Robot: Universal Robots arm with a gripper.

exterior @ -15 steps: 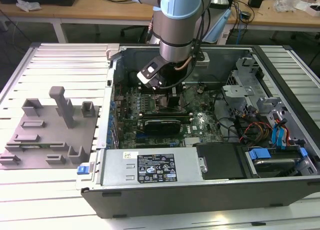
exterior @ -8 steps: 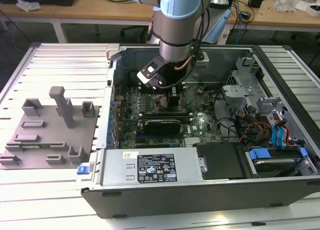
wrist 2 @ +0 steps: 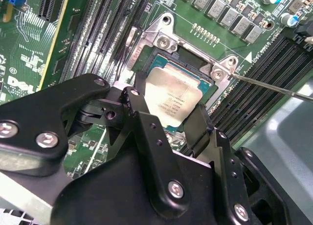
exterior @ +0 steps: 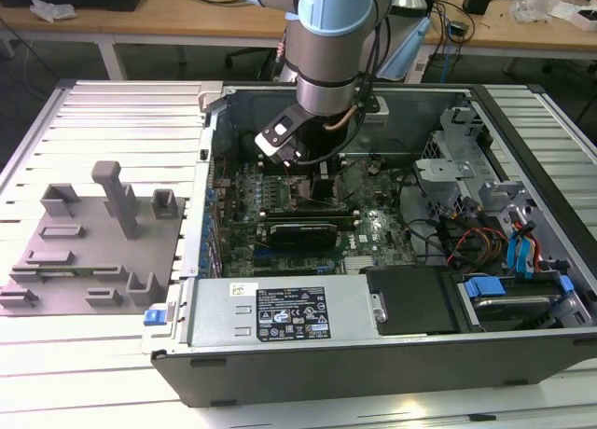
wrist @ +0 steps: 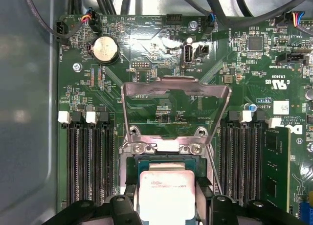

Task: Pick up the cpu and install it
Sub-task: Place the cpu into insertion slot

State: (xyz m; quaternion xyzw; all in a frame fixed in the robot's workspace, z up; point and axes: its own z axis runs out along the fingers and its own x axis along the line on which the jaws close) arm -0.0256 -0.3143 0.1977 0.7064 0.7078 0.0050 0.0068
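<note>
Claw (wrist 2: 167, 107) clamps the cpu (wrist 2: 171, 100) at the open socket (wrist 2: 149, 41), 12 o'clock from the exterior view's power supply (exterior: 280, 312).

Arm (exterior: 326, 47) reaching down, wrist (exterior: 322, 93) upright, pincer (wrist 2: 166, 106) clamped on cpu (wrist 2: 172, 95).

Slatted table (exterior: 112, 354): computer case (exterior: 373, 378), grey tray (exterior: 84, 261)

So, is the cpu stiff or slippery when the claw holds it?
Likely stiff: the cpu is a flat, metal-topped square, showing no bend in the claw. Perhaps slippery: its top looks smooth and shiny. It may tilt easily, since only its thin edges are gripped over the socket.
</note>
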